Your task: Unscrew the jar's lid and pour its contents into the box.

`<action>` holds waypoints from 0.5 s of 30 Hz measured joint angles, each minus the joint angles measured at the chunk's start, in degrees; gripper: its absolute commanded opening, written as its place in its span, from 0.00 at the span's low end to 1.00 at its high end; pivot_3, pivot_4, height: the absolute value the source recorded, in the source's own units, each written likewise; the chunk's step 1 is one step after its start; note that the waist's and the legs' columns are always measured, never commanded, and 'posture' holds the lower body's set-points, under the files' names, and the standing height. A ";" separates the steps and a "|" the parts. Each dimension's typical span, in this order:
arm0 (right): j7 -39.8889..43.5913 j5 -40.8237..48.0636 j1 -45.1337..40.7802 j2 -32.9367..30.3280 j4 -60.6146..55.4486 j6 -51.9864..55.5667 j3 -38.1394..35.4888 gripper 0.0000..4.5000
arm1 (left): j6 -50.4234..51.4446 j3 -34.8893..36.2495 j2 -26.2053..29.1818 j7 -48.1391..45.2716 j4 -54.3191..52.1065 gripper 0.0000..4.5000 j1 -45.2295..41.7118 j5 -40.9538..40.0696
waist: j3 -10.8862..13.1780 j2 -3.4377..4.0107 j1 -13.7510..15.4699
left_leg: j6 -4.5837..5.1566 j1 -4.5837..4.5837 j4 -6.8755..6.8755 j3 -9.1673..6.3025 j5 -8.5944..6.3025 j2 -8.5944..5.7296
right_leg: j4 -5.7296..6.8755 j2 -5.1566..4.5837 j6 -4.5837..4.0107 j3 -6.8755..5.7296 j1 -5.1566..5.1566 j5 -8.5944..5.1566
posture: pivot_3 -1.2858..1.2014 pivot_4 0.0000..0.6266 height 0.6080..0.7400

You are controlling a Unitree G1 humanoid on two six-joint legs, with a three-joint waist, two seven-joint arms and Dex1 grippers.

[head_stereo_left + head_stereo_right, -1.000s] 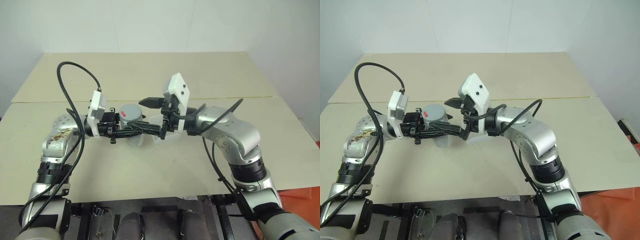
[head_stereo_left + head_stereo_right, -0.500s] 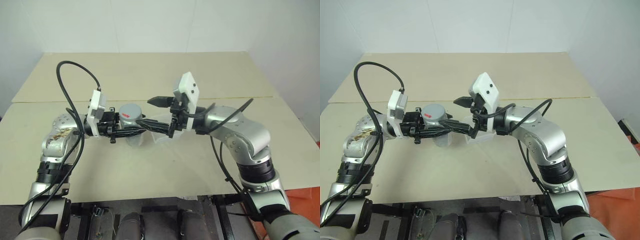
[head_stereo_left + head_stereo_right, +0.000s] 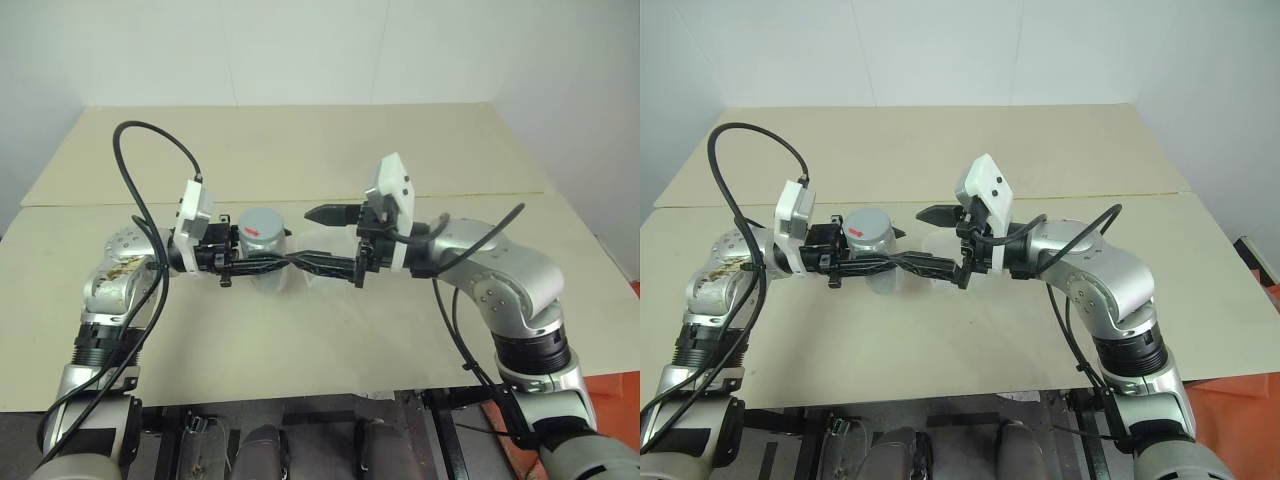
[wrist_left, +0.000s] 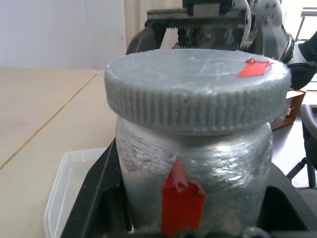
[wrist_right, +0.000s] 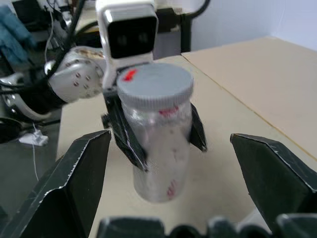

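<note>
one jar (image 3: 266, 252) is in play, upright with its long axis vertical and the lid (image 3: 262, 222) on top, still screwed on; its lower body is partly covered by the black fingers of the left claw (image 3: 275, 263), which is clenched around the jar's waist and holds it above the surface (image 3: 330, 150). in the left wrist view the jar's bottom is cut off and the contents cannot be made out through the cloudy wall; a red tag hangs on the jar's side and a small red mark sits on the grey lid. the one box (image 4: 64, 186) is mostly hidden: in the head views it lies on the surface behind the two claws, at about 3 o'clock from the jar, with just a pale translucent patch visible, and in the left wrist view a single rounded corner shows beside the jar. the right claw (image 3: 322, 240) stands released, its two fingers spread wide, one high and one low, pointing toward the jar from 3 o'clock and apart from it; in the right wrist view the jar sits between those spread fingertips but farther off, with no contact. two claws, one jar, one lid, one box.
</note>
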 measured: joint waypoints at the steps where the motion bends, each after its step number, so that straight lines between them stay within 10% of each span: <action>1: -0.41 0.12 -0.65 0.74 0.07 0.34 0.05 1.00 | -1.03 -0.23 -0.32 0.01 0.27 0.51 -0.32 0.32 | 0.00 0.00 -0.01 | -0.01 0.00 0.00 0.00 0.00 0.00 | 0.01 0.00 0.00 0.00 0.00 0.00 | 0.52 0.24 1.00; 15: -5.32 -2.12 -5.96 5.75 2.17 1.85 3.06 1.00 | -3.76 -0.88 -1.33 -0.97 1.84 0.51 -0.48 1.19 | 0.00 0.00 0.05 | -0.01 -0.02 0.00 0.00 0.01 0.00 | 0.03 0.00 0.00 -0.01 0.00 0.00 | 0.52 0.24 1.00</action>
